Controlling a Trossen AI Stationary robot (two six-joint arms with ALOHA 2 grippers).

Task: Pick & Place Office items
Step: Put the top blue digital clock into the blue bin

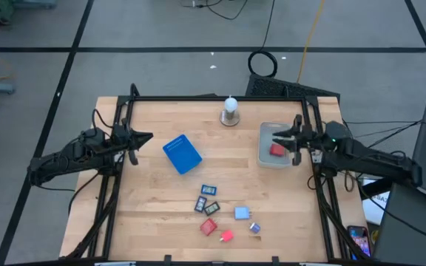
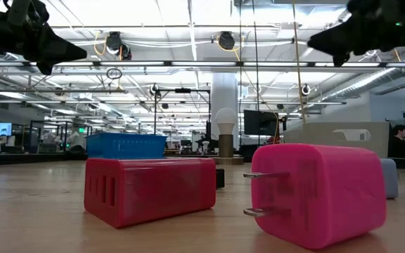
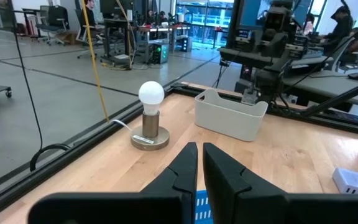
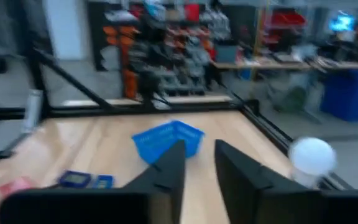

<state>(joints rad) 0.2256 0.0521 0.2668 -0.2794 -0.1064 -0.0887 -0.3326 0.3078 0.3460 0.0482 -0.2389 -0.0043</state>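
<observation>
1. Hovering over the grey bin [image 1: 266, 159], the right gripper [image 1: 287, 137] has a small gap between its fingers, nothing held; one red item [image 1: 276, 150] lies inside.
2. Next grab: the office items [image 1: 224, 214] clustered near the front edge; come straight down on one.
3. Left gripper [image 1: 145, 138] is closed and empty, parked by the blue basket [image 1: 182, 154].

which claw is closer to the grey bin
Right. The right claw hangs over the grey bin, above a red item inside. The left claw waits across the table, beyond the blue basket.

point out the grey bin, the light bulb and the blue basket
grey bin [image 1: 266, 159], high view, its front left rim
light bulb [image 1: 231, 106], high view, the white globe
blue basket [image 1: 182, 154], high view, middle of its top
</observation>
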